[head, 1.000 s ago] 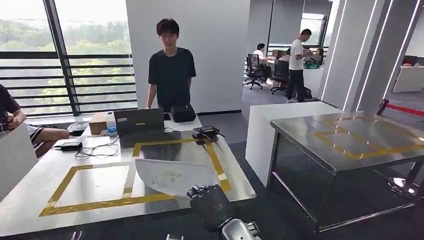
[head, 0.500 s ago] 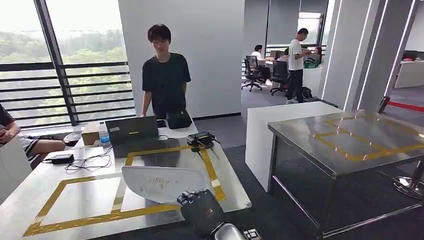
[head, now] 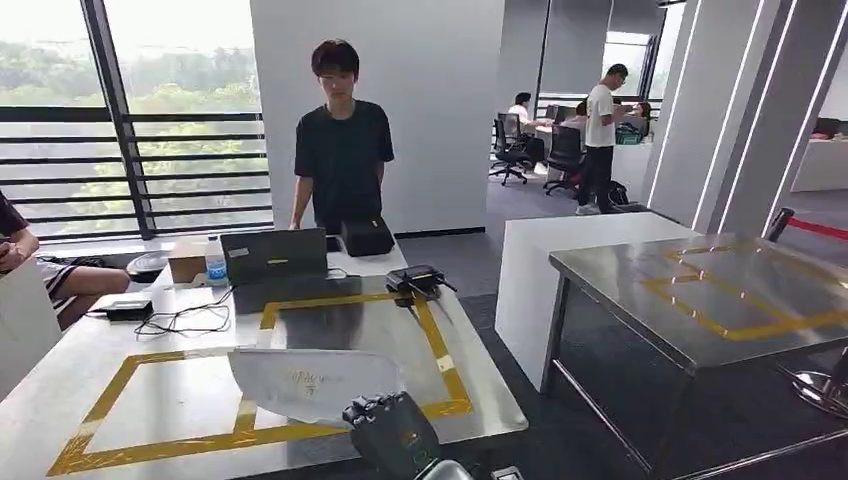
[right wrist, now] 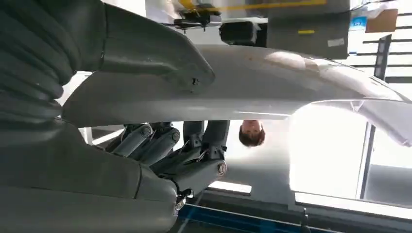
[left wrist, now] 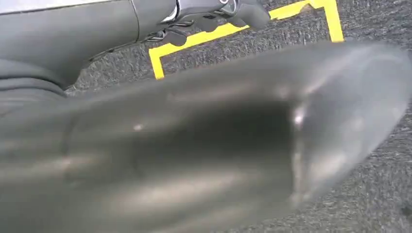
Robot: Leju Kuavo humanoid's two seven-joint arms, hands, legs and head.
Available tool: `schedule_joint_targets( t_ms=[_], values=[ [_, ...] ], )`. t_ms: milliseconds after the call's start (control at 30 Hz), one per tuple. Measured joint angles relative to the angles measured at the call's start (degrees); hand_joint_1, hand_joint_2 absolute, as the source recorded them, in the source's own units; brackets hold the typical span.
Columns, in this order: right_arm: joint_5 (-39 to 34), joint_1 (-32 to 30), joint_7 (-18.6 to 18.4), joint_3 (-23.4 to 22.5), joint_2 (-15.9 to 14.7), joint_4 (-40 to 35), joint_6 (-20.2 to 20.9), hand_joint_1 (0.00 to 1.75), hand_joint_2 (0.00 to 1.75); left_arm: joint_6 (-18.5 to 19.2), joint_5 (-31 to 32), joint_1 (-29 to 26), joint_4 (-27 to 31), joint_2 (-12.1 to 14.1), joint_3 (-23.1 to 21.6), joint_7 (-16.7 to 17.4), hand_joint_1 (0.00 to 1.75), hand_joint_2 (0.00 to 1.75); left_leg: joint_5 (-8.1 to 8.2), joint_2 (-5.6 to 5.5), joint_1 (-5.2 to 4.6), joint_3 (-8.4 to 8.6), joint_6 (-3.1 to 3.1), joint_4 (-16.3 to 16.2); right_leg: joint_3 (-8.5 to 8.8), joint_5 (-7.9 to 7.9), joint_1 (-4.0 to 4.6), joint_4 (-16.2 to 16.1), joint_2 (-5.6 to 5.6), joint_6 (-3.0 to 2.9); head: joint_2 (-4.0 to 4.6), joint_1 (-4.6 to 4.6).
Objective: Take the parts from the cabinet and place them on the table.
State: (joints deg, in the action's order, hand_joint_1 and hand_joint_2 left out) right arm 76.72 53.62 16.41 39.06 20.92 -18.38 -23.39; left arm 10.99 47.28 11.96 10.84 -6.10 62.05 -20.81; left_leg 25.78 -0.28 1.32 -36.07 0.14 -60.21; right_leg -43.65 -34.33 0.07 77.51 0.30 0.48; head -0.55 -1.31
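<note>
Head view shows the right hand (head: pixel 392 432), fingers gripping a pale curved panel part (head: pixel 310 380) above the yellow-taped desk (head: pixel 60 375); the carrying step seems nearly over, with lowering and release next.

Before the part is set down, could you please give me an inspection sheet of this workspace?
Surface: steel table marked with yellow tape frames.
Job's things: pale curved part, held over the table's near side.
Clutter: laptop, bottle, cardboard box, black case and black device at the far end.
Robot hands: right robot hand grips the part; left robot hand over taped carpet, grip unclear.
Cables: loose cable by a black adapter.
Surroundings: person behind the table; second steel table to the right; seated person at left.
</note>
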Motion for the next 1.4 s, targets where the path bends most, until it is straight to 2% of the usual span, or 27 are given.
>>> schedule_joint_targets(
  t_ms=[33, 67, 133, 167, 200, 233, 300, 367, 433, 500, 533, 567, 667, 700, 733, 867, 933, 1000, 1033, 1067, 1100, 1167, 1200, 1233, 1333, 1367, 1400],
  values=[
    [-0.04, -0.17, -0.02, 0.15, 0.0, 0.0, 0.02, 1.69, 1.75, 0.0, 0.0, -0.02, 0.0, 0.0, 0.02, 0.0, 0.0, 0.0, 0.23, -0.02, -0.08, 0.23, 0.01, 0.0, -1.07, 1.01, 0.02, 0.42, 0.0, -0.17, 0.0, -0.02],
    [-0.04, -0.26, -0.07, 0.26, 0.0, -0.02, 0.04, 1.69, 1.75, 0.0, 0.0, -0.01, 0.0, 0.0, 0.04, 0.0, 0.0, 0.0, 0.49, -0.08, -0.21, 0.61, 0.01, 0.01, -0.68, 3.22, 0.08, -1.69, 0.0, -0.48, 0.0, -0.02],
    [-0.24, -0.17, -0.22, 0.44, 0.0, -0.13, -0.02, 1.69, 1.75, 0.0, -0.02, 0.03, 0.0, -0.02, 0.07, 0.0, 0.0, 0.0, 1.14, -0.16, -0.44, 1.76, -0.06, 0.07, 3.44, 9.8, 0.56, -12.13, 0.02, -1.67, 0.0, -0.09],
    [-0.39, -0.05, -0.33, 0.5, 0.0, -0.13, -0.09, 1.69, 1.75, 0.0, 0.0, 0.0, -0.02, -0.09, 0.07, 0.0, 0.0, 0.0, 1.43, -0.15, -0.31, 1.99, -0.15, 0.21, 5.22, 11.58, 1.0, -16.7, -0.02, -2.46, 0.0, -0.13],
    [-0.57, 0.14, -0.44, 0.59, 0.0, -0.13, -0.24, 1.69, 1.75, 0.0, 0.0, 0.11, -0.07, -0.24, 0.07, 0.02, 0.0, 0.0, 1.68, -0.19, -0.71, 2.1, -0.56, 0.16, 6.13, 10.32, 1.16, -17.74, -0.08, -2.87, 0.02, 0.04],
    [-0.65, 0.31, -0.7, 0.74, 0.02, -0.13, -0.3, 1.69, 1.75, 0.0, 0.0, 0.22, 0.0, -0.24, 0.06, 0.04, 0.0, 0.0, 1.76, -0.19, -0.42, 2.1, -0.88, 0.34, 6.22, 10.09, 1.33, -18.1, -0.05, -2.65, 0.0, -0.09],
    [-1.01, 0.42, -1.22, 0.92, 0.0, -0.13, -0.61, 1.69, 1.75, 0.0, 0.02, 0.19, -0.02, -0.33, 0.07, 0.24, 0.0, 0.0, 1.87, -0.02, -0.23, 2.49, -1.53, 0.84, 6.33, 9.86, 1.52, -18.38, 0.15, -2.94, 0.0, 0.0],
    [-1.18, 0.55, -1.18, 0.96, 0.07, -0.13, -0.7, 1.69, 1.75, 0.0, 0.07, 0.3, 0.0, -0.26, 0.07, 0.22, 0.0, 0.0, 2.34, -0.04, -0.35, 2.7, -2.01, 0.14, 8.37, 10.36, 0.74, -20.19, 0.22, -2.97, -0.02, -0.04],
    [-1.33, 1.13, -1.29, 1.14, 0.11, -0.13, -0.72, 1.69, 1.75, 0.07, 0.07, 0.46, -0.04, -0.35, 0.07, 0.33, 0.0, 0.0, 5.37, 0.0, -0.35, -0.49, -2.38, -6.11, 9.12, 10.05, 0.55, -20.4, 0.09, -3.44, 0.0, 0.2],
    [-1.33, 1.11, -1.29, 1.49, 0.09, -0.11, -0.68, 1.69, 1.75, 0.07, 0.07, 0.27, -0.04, -0.2, 0.07, 0.35, 0.0, 0.0, 7.87, 0.0, -0.21, -5.69, -2.84, -14.56, 9.45, 9.41, 0.57, -20.15, 0.1, -3.67, 0.0, 0.24],
    [-1.35, 1.02, -1.29, 1.55, 0.09, -0.09, -0.68, 1.69, 1.75, 0.07, 0.07, 0.19, -0.02, -0.17, 0.07, 0.35, 0.0, 0.0, 7.32, 0.01, -0.2, -6.95, -2.99, -15.78, 9.57, 9.08, 0.54, -19.92, 0.17, -3.6, 0.0, 0.26],
    [-1.36, 0.99, -1.31, 1.55, 0.09, -0.09, -0.68, 1.69, 1.75, 0.07, 0.07, 0.18, -0.02, -0.15, 0.07, 0.35, 0.0, 0.0, 5.3, 0.02, -0.09, -6.87, -3.11, -14.26, 9.79, 8.67, 0.45, -19.63, 0.25, -3.46, 0.0, 0.31],
    [-1.38, 1.13, -1.31, 1.57, 0.09, -0.09, -0.68, 1.69, 1.75, 0.07, 0.07, 0.19, -0.02, -0.04, 0.07, 0.35, 0.0, 0.0, -2.59, 0.21, 0.35, -1.49, -3.65, -0.66, 10.67, 6.84, 0.06, -18.26, 0.26, -2.51, 0.0, 0.33],
    [-1.38, 1.28, -1.31, 1.59, 0.09, -0.09, -0.7, 1.69, 1.75, 0.07, 0.07, 0.3, -0.11, -0.15, 0.07, 0.35, 0.0, 0.0, -0.99, 0.14, -0.16, -0.35, -3.64, -0.14, 10.34, 6.27, 0.46, -17.71, 0.35, -1.97, 0.0, 0.33],
    [-1.38, 1.32, -1.33, 1.62, 0.09, -0.09, -0.66, 1.69, 1.75, 0.07, 0.07, 0.35, -0.09, -0.22, 0.07, 0.42, 0.0, 0.0, -0.93, 0.1, -0.02, -0.55, -2.31, -0.18, 10.21, 6.21, 0.56, -17.68, 0.41, -1.76, 0.0, 0.28],
    [-1.38, 1.41, -1.33, 1.7, 0.09, -0.09, -0.68, 1.69, 1.75, 0.07, 0.07, 0.26, -0.09, -0.26, 0.07, 0.42, 0.0, 0.0, -0.5, 0.05, 0.18, -0.31, -0.87, 0.13, 10.35, 5.42, 0.43, -17.47, 0.21, -0.86, -0.02, 0.26],
    [-1.4, 1.71, -1.33, 1.77, 0.09, -0.09, -0.7, 1.69, 1.75, 0.07, 0.07, 0.39, -0.02, -0.22, 0.07, 0.35, 0.0, 0.0, -0.13, 0.05, 0.19, 0.04, -0.32, 0.14, 7.15, 2.77, 0.25, -11.27, 0.05, -0.14, 0.0, 0.09],
    [-1.42, 1.5, -1.36, 1.77, 0.04, -0.07, -0.72, 1.69, 1.75, 0.07, 0.07, 0.31, -0.02, -0.22, 0.07, 0.35, 0.0, 0.0, 0.19, 0.07, 0.12, 0.23, -0.11, 0.12, 1.77, 0.1, 0.08, -2.52, 0.04, 0.12, 0.0, 0.02],
    [-1.48, 1.28, -1.36, 1.79, -0.02, 0.0, -0.74, 1.69, 1.75, 0.07, 0.07, 0.27, -0.02, -0.22, 0.07, 0.35, 0.0, 0.0, 0.4, 0.06, 0.1, 0.39, -0.09, 0.11, -0.14, 0.26, 0.05, -0.19, 0.04, 0.09, 0.0, -0.04],
    [-1.53, 1.21, -1.36, 1.81, -0.07, 0.07, -0.77, 1.69, 1.75, 0.07, 0.07, 0.25, -0.02, -0.22, 0.07, 0.35, 0.0, 0.0, 0.58, 0.02, 0.1, 0.65, -0.1, 0.11, -0.63, 1.88, 0.05, -0.79, 0.04, -0.06, 0.0, -0.02],
    [-1.57, 1.28, -1.36, 1.84, -0.11, 0.09, -0.85, 1.69, 1.75, 0.09, 0.09, 0.25, -0.02, -0.22, 0.07, 0.35, 0.0, 0.0, 0.82, -0.03, 0.06, 1.01, -0.19, 0.11, 0.22, 4.58, 0.08, -3.94, 0.05, -0.33, 0.0, -0.09],
    [-1.73, 1.64, -1.46, 1.84, -0.13, 0.09, -1.07, 1.69, 1.75, 0.28, 0.09, 0.25, -0.02, -0.24, 0.07, 0.31, 0.0, 0.0, 1.39, -0.1, -0.04, 1.97, -0.42, 0.17, 4.33, 10.31, 0.3, -13.79, 0.04, -1.24, 0.0, -0.11],
    [-1.81, 1.84, -1.51, 1.86, -0.13, 0.09, -1.2, 1.69, 1.75, 0.39, 0.09, 0.25, -0.02, -0.28, 0.07, 0.28, 0.0, 0.0, 1.65, -0.08, 0.1, 2.19, -0.6, 0.27, 5.85, 10.82, 0.64, -17.28, -0.04, -1.9, 0.0, -0.11],
    [-1.92, 2.17, -1.53, 1.86, -0.15, 0.09, -1.31, 1.69, 1.75, 0.44, 0.09, 0.36, -0.02, -0.33, 0.07, 0.26, 0.0, 0.0, 1.89, -0.12, -0.23, 2.2, -1.06, 0.22, 6.5, 9.97, 0.96, -18.37, -0.1, -2.1, 0.0, -0.07],
    [-2.1, 2.31, -1.71, 1.86, -0.28, 0.09, -1.33, 1.69, 1.75, 0.46, 0.11, 0.33, -0.02, -0.39, 0.07, 0.26, 0.0, 0.0, 2.03, 0.06, 0.12, 2.73, -2.08, 0.98, 6.78, 9.69, 1.24, -18.48, 0.2, -2.51, 0.0, -0.07],
    [-2.14, 2.33, -1.71, 1.86, -0.26, 0.07, -1.38, 1.69, 1.75, 0.48, 0.11, 0.4, 0.0, -0.35, 0.07, 0.28, 0.0, 0.0, 2.23, 0.09, 0.13, 2.48, -2.39, 0.71, 7.68, 10.09, 0.43, -19.4, 0.23, -2.7, -0.02, 0.02],
    [-2.19, 2.39, -1.73, 1.88, -0.28, 0.07, -1.38, 1.69, 1.75, 0.48, 0.13, 0.42, 0.0, -0.28, 0.07, 0.2, 0.0, 0.0, 2.49, 0.12, 0.11, 2.36, -2.59, -0.4, 8.28, 10.0, 0.49, -19.75, 0.24, -2.79, -0.02, -0.02]
  ],
)
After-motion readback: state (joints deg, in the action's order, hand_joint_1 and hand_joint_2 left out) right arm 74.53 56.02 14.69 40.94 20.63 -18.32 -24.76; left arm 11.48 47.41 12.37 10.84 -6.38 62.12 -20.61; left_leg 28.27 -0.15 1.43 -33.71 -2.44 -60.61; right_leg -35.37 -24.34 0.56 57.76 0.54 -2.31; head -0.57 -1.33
